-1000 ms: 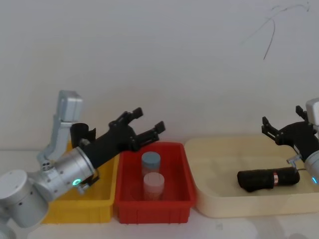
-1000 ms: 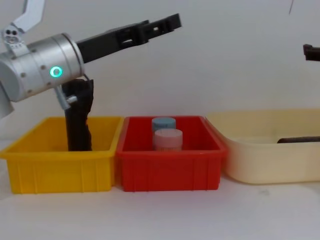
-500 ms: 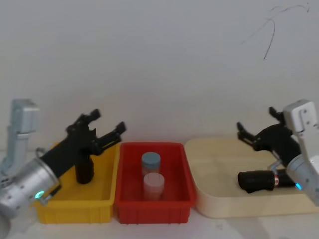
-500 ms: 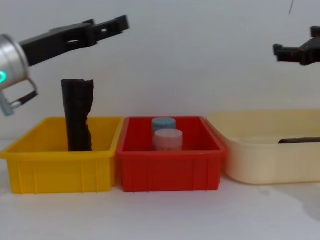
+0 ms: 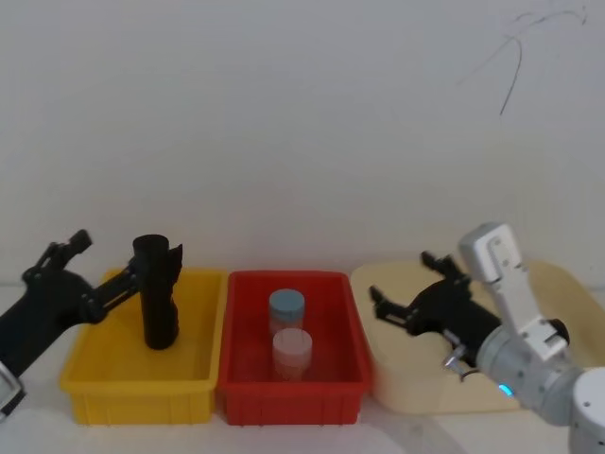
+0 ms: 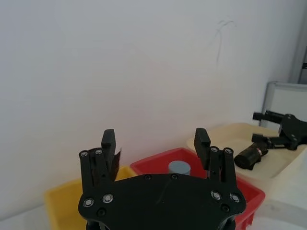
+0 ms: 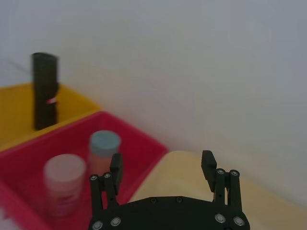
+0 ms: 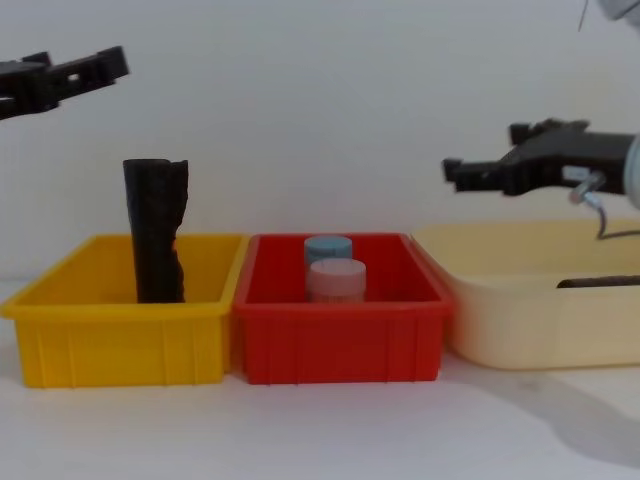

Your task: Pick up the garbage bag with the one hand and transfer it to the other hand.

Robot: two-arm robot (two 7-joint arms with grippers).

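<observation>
On its side in the cream tray (image 8: 520, 320) at the right lies the garbage bag (image 6: 248, 156) — a black roll with a red-and-white band near one end, touched by neither arm. Over the left end of that tray, close to the red bin (image 8: 340, 345), hangs the right gripper (image 5: 402, 276) on its arm with a blue light. It points left, well above the bins' rims, and its fingers stand wide apart with nothing between them. At the left, the left gripper (image 5: 112, 255) is raised beside the yellow bin (image 8: 120, 345) and points right, its fingers likewise spread and empty. From the chest view it sits higher than and left of the second black roll (image 8: 157, 240), clear of it. That second roll stands upright in the yellow bin, taller than the bin walls, its top ragged and notched — a small red-and-white label shows on its side from the right wrist view. Between the yellow bin and the tray, the red bin holds two capped jars, the blue-capped jar (image 5: 286, 307) farther back and the pink-capped jar (image 5: 291, 348) just in front of it.
</observation>
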